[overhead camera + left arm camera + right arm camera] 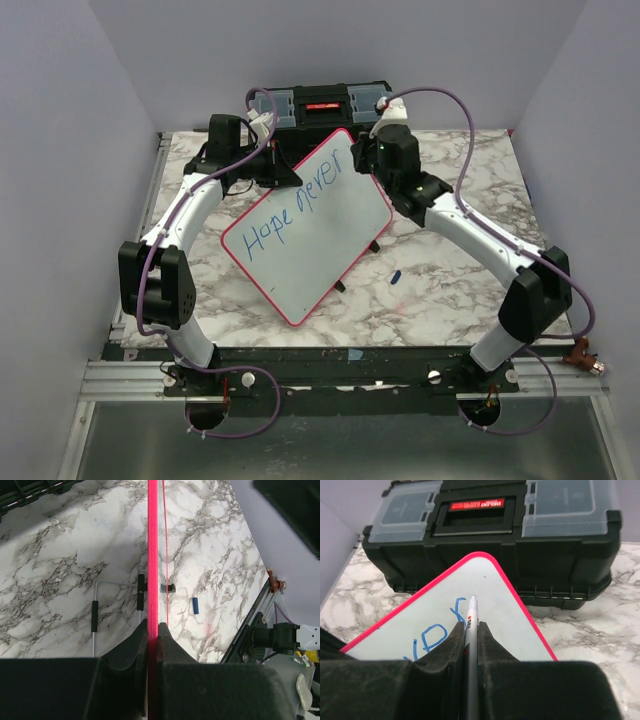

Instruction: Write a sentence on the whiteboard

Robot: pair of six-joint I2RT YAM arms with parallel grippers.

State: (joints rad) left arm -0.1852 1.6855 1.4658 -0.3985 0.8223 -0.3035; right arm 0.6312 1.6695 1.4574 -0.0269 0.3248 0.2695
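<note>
Whiteboard and marker before toolbox; perhaps blue cap nearby.

1. Whiteboard: white face, thin red-pink frame, blue handwriting.
2. Table: white marble pattern, grey and black veins throughout.
3. Toolbox: black body, clear greyish lid panels, red label on the handle.
4. Marker: pale grey-white barrel, red and black print.
5. Small cylinder on the table: dark blue.
6. Arms: white shells, black joints.
7. Cables: pale purple.
8. Walls: plain pale lavender-grey, no pattern.
9. Feet of the board: black.
</note>
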